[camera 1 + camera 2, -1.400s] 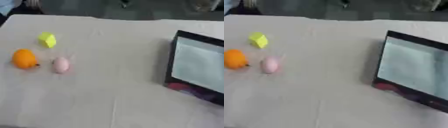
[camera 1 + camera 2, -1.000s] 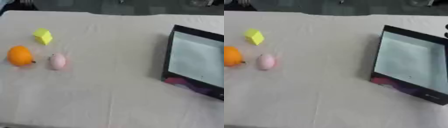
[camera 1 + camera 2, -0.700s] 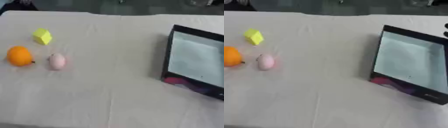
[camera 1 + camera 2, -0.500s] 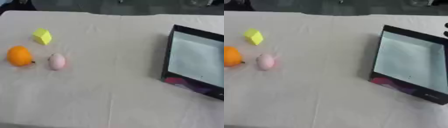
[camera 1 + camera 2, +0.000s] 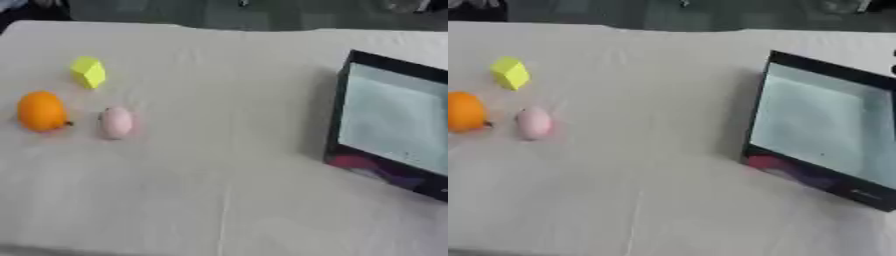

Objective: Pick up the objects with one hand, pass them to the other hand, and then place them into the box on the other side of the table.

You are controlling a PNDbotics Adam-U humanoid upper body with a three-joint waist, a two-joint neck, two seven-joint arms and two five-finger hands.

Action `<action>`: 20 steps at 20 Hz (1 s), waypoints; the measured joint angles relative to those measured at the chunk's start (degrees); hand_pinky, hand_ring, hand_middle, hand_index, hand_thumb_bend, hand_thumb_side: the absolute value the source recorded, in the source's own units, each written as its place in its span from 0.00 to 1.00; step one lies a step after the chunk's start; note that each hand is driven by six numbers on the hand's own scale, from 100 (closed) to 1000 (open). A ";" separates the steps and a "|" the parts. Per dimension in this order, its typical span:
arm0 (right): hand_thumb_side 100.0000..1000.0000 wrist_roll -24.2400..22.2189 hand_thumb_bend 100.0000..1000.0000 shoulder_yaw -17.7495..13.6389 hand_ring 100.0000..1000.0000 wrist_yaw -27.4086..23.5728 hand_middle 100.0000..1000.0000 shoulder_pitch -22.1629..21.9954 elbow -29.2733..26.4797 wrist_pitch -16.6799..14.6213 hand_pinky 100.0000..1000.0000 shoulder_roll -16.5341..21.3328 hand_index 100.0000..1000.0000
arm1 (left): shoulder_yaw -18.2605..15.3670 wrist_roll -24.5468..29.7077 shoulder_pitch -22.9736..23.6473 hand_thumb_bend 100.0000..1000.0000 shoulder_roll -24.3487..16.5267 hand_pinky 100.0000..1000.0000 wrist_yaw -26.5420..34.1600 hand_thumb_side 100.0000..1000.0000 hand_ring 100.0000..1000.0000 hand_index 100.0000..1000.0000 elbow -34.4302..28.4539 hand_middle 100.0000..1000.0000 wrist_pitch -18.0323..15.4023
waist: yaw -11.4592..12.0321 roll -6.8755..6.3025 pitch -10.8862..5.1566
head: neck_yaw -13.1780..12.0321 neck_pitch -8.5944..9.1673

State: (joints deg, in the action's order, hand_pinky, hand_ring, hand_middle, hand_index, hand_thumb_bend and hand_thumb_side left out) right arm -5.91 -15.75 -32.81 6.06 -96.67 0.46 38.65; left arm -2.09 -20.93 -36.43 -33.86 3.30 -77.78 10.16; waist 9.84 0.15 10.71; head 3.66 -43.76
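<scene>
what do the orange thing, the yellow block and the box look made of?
Orange thing: smooth rounded skin with a dark stem end, real or plastic fruit, can't tell. Yellow block: flat matte faces, maybe foam or plastic. Box: thin dark walls with a printed front and pale matte floor, probably cardboard.

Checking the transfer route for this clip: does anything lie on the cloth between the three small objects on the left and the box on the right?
Nothing visible does. Bare cloth lies between the orange, the pink egg-shaped thing, the yellow block and the box. Neither hand shows.

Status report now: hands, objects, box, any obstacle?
Neither hand in view. Orange fruit, pink egg shape, yellow block lie apart, table's left. Box at right, nothing inside. Path between clear.
</scene>
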 measured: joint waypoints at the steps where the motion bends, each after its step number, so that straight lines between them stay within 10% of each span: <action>1: 0.69 -0.03 0.00 0.00 1.00 -0.01 1.00 -0.03 0.00 -0.03 1.00 0.01 1.00 | 0.61 1.62 -1.20 0.55 -1.06 0.90 -0.97 0.49 0.69 0.76 1.50 0.62 1.19 | -0.04 0.00 0.00 | 0.00 0.00; 10: 0.69 -0.10 0.00 0.35 1.00 -0.07 1.00 -0.13 -0.03 0.01 1.00 0.52 1.00 | 6.57 24.32 -12.27 0.58 -6.97 0.88 -13.45 0.50 0.74 0.80 16.21 0.69 9.89 | -0.30 -0.02 0.00 | -0.79 -0.01; 20: 0.70 -0.16 0.00 0.39 1.00 -0.02 1.00 -0.61 -0.05 0.01 1.00 0.57 1.00 | 8.70 48.84 -17.93 0.65 -8.01 0.88 -28.41 0.44 0.79 0.83 23.19 0.74 6.89 | -0.11 -0.01 0.00 | -0.46 -0.01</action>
State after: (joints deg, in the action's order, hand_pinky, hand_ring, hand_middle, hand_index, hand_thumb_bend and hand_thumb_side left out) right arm -6.07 -15.36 -32.83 5.44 -96.72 0.47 39.21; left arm 6.61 27.91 -54.37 -41.87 -25.10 -54.59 17.05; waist 9.73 0.15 10.71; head 3.20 -43.77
